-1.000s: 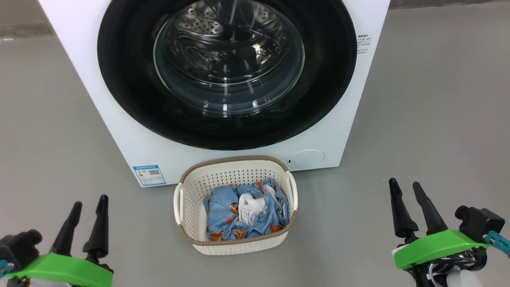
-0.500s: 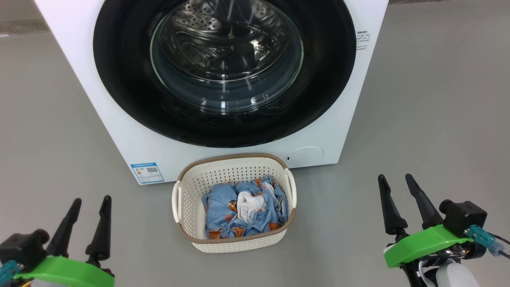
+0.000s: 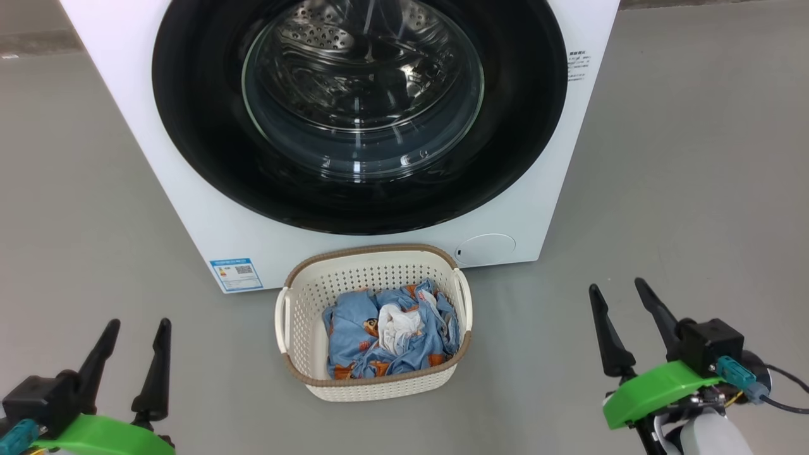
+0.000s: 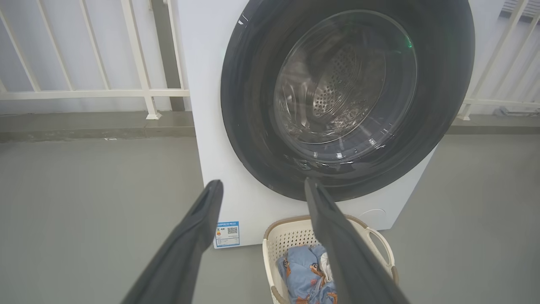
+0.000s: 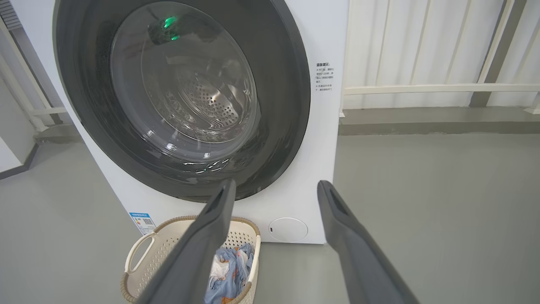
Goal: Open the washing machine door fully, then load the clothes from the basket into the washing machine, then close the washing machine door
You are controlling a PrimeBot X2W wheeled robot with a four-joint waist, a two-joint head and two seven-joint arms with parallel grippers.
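Observation:
The white washing machine [image 3: 189,208] [image 4: 249,202] [image 5: 320,139] stands ahead, its round black washing machine door [image 3: 208,170] [image 4: 244,139] [image 5: 287,105] shut flat against the front. On the floor before it sits the cream basket [image 3: 297,341] [image 4: 291,240] [image 5: 147,253] holding the clothes [image 3: 357,335] [image 4: 301,274] [image 5: 230,274], light blue fabric with a white piece on top. My left gripper [image 3: 138,323] [image 4: 263,182] hangs open at the lower left, well left of the basket. Off to the basket's right, my right gripper [image 3: 618,283] [image 5: 275,181] is open with nothing between its fingers.
Grey floor [image 3: 682,189] spreads on both sides of the machine. A white railing [image 4: 93,93] [image 5: 438,88] and a low kerb run behind it. A blue energy sticker [image 3: 236,274] and a round service flap [image 3: 485,249] mark the machine's lower front.
Both grippers have sunk a little lower in the head view and the right one has drifted left. Basket, clothes and door are unchanged; both grippers stay open.

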